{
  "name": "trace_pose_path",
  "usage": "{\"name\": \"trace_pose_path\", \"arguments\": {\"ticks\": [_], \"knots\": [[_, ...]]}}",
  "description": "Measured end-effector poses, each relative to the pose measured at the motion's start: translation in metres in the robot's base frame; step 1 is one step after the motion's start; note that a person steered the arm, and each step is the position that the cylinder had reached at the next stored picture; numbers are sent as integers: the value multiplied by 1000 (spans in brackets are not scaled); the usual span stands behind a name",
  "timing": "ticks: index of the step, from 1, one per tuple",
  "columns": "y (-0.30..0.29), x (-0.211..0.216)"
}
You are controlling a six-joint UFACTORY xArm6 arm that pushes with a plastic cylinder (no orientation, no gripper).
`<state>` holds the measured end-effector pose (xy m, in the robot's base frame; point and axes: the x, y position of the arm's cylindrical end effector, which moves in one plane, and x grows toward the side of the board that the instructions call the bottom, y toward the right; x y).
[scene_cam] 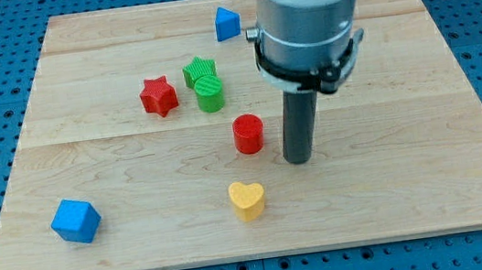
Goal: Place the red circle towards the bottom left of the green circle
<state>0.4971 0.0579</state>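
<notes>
Our tip (298,159) sat on the worktop (433,194) just to the view's right of the red circle (248,134), close but prob. not touching; the gap was hard to judge from this angle. The end effector was a plain rod w/ nothing to open or close, and it held nothing.

The red circle stood upright, below and to the view's right of the green circle (210,94), near it but apart. So it lay on the wrong side for the task.

Handling, as we judged it: a small, rigid, light block, likely to slide easily on the smooth wood and to roll off a push that isn't centred, being round. No grasp possible; we'd contact its right wall, pushing toward the view's left, then stop below-left of the green circle.

Count, seven blocks: 1 red circle, 1 red star (159,96), 1 green circle, 1 green star (199,69) touching it from above, and 1 yellow heart (247,200). Blue: 2, one cube (75,220) and one triangle-ish (226,23).
</notes>
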Motion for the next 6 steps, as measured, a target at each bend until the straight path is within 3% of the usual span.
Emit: {"name": "trace_pose_path", "arguments": {"ticks": [1, 2, 4, 5, 6], "knots": [[-20, -28], [-38, 10], [-116, -16], [-115, -38], [-138, -34]]}}
